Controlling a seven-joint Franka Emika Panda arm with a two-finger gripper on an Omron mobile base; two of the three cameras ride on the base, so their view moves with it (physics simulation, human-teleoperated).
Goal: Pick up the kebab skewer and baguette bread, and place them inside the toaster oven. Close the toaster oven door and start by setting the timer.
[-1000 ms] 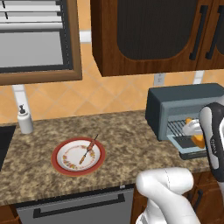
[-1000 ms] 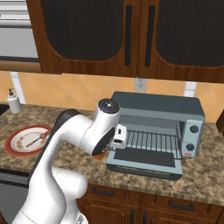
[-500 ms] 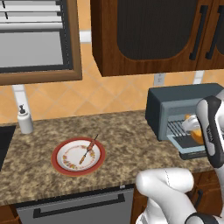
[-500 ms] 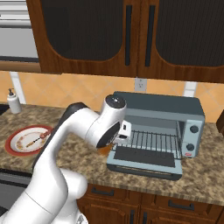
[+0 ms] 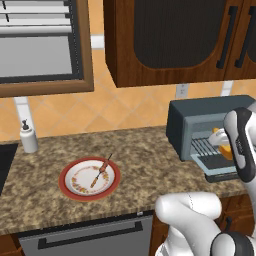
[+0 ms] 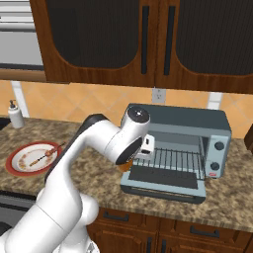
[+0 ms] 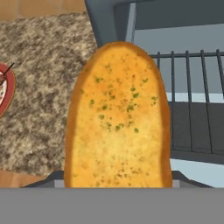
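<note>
- Step in hand: loading the baguette bread [image 7: 117, 118] into the toaster oven [image 6: 184, 126].
- The tool is clamped on the loaf, which hangs at the oven mouth, above the lowered toaster oven door [image 6: 163, 179] and short of the wire rack [image 7: 192, 87].
- Next move, as judged: advance the loaf onto the rack, then release.
- The kebab skewer [image 5: 100, 170] lies on the red-rimmed plate [image 5: 67, 185] on the bench [image 5: 150, 160], awaiting pickup.

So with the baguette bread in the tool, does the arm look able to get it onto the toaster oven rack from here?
Probably yes. The toaster oven door is dropped flat, the wire rack is bare, and the baguette bread hangs at the opening's left edge. It may need shifting toward the middle to pass the side wall.
</note>
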